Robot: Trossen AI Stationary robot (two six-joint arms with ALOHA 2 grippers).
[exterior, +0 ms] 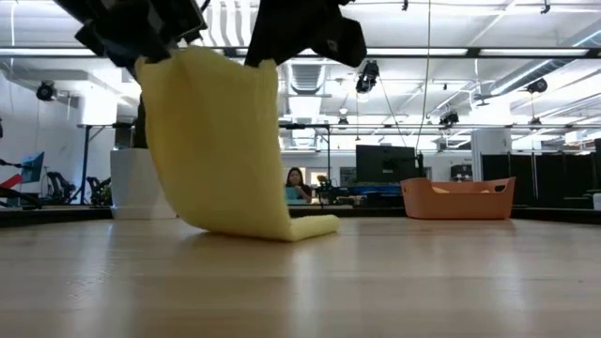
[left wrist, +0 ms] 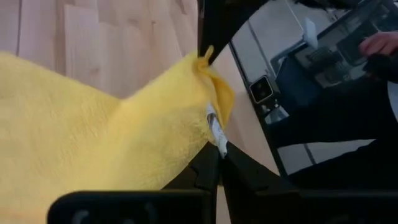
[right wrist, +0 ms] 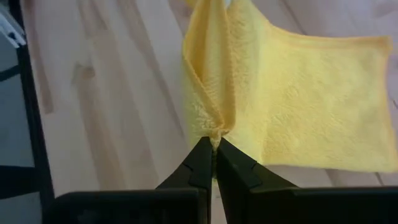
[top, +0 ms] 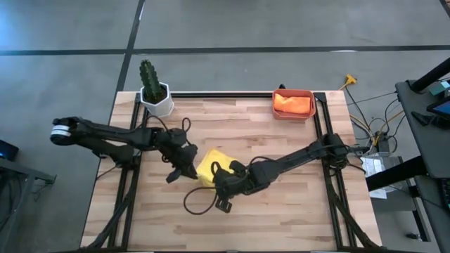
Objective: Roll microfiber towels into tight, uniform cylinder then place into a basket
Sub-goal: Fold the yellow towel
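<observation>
Two grippers: the left gripper (top: 188, 171) and right gripper (top: 215, 173) are each pinching an edge of the yellow towel (exterior: 221, 150), fingers pressed together on cloth.
Towel: it is hanging between them above the table (top: 281, 211), its lower end trailing on the wood, probably being spread flat for rolling.
Basket (top: 293, 113): it is sitting at the far right edge, holding the orange towel (top: 292, 103).
Surroundings: a cactus pot (top: 155, 95) is standing at the far left corner, well apart; nothing is blocking the way.
</observation>
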